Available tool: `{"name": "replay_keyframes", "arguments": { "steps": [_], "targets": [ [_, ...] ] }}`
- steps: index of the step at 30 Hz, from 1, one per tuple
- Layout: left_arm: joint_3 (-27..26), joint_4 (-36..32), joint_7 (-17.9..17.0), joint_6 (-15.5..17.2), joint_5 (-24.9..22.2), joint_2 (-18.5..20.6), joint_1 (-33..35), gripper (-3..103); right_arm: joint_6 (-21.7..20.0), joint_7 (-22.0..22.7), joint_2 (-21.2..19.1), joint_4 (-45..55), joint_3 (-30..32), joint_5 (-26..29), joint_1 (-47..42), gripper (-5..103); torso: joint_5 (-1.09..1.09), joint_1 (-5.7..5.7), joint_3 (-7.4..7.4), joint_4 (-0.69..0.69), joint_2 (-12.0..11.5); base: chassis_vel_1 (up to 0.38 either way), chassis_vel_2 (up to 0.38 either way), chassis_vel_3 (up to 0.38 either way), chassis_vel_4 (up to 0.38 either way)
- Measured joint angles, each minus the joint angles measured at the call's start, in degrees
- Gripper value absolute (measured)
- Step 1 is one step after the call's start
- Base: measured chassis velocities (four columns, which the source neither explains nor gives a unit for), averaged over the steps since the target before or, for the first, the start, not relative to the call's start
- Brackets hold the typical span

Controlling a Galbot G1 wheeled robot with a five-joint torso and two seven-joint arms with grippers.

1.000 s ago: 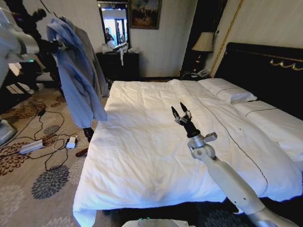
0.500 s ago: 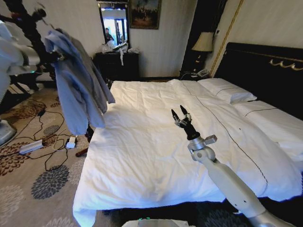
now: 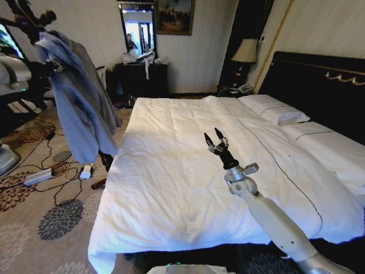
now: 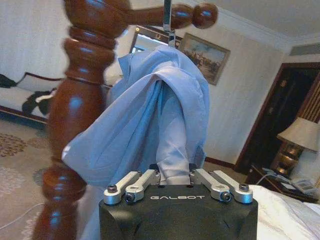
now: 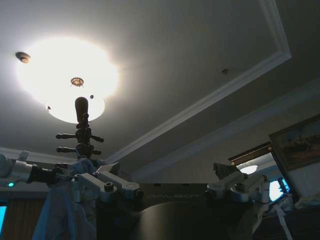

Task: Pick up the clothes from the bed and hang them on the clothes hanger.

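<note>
Shirt [image 3: 77, 103] off the bed [image 3: 171, 171] already, draped in grey-blue folds beside the dark wooden coat stand [image 4: 75, 100] at the far left. Held there by the left pincer [image 4: 175, 182], clamped on a bunch of cloth near the collar. Above the folds, in the left wrist view, a thin silvery wire hook [image 4: 168, 17] reaching up to a peg of the stand; hanger arms hidden under the fabric, so hard to tell whether fully seated. Sleeves hanging loose and low toward the patterned carpet [image 3: 51, 222], with cables and a power strip [image 3: 37, 177] lying below.

Further right, white duvet bare of any garment. Above its middle, the right pincer [image 3: 215, 141], raised on its arm, pointing upward, fingers spread apart and holding nothing. Beyond it, pillows [image 3: 274, 108] against the black headboard [image 3: 319, 85].

Judged from this: pick-up done, carry to the stand done, hanging at its final stage. Left to do, most likely: confirm the hook sits on the peg, let go of the cloth, draw the left arm clear.
</note>
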Motion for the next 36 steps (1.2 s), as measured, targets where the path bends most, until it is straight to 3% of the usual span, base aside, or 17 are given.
{"name": "replay_keyframes", "arguments": {
  "steps": [5,11,18,26,31,33,35,36],
  "targets": [
    [3.4,2.8,1.8,0.6,0.5,-2.3,-3.9,18,0.1,-0.1,-0.2,-0.1,0.9,-0.1,-1.0,100,0.03,-0.01,0.00,0.00,0.0,0.000,0.000,0.000,0.000],
    [4.8,5.2,0.7,1.3,0.6,-4.1,-5.5,18,0.3,-0.3,-0.3,-0.3,1.8,-0.1,-1.5,100,0.02,0.00,0.00,0.01,0.0,0.000,0.000,0.000,0.000],
    [4.8,6.1,0.2,2.0,0.6,-4.5,-4.7,18,0.7,-1.0,-0.4,-1.9,2.0,0.3,-1.2,100,0.00,0.00,0.00,0.04,0.0,0.000,0.000,0.000,0.000],
    [4.6,5.1,2.0,2.8,0.6,-4.0,-2.6,18,0.9,-1.2,0.5,-3.0,0.9,0.3,-0.7,100,0.01,0.00,-0.01,0.03,0.0,0.000,0.000,0.000,0.000],
    [2.8,2.7,2.0,1.6,1.2,-3.0,-0.3,15,0.9,-1.1,0.3,-3.0,0.9,0.4,-0.6,100,0.01,0.00,-0.01,0.03,0.0,0.000,0.000,0.000,0.000],
    [1.3,0.8,2.4,0.5,1.0,-2.7,1.2,25,0.9,-1.0,0.2,-2.8,0.9,0.7,-0.6,100,-0.01,0.00,-0.01,0.03,0.0,0.000,0.000,0.000,0.000],
    [0.9,0.1,2.4,0.0,1.0,-2.5,1.6,25,0.9,-1.0,0.2,-2.7,0.9,0.8,-0.6,100,-0.01,0.00,-0.01,0.01,0.0,0.000,0.000,0.000,0.000],
    [0.1,-1.2,2.3,-0.9,1.2,-2.2,2.3,30,0.9,-0.7,0.2,-2.5,0.9,0.9,-0.6,100,0.01,0.00,-0.01,0.00,0.0,0.000,0.000,0.000,0.000]
  ]
}}
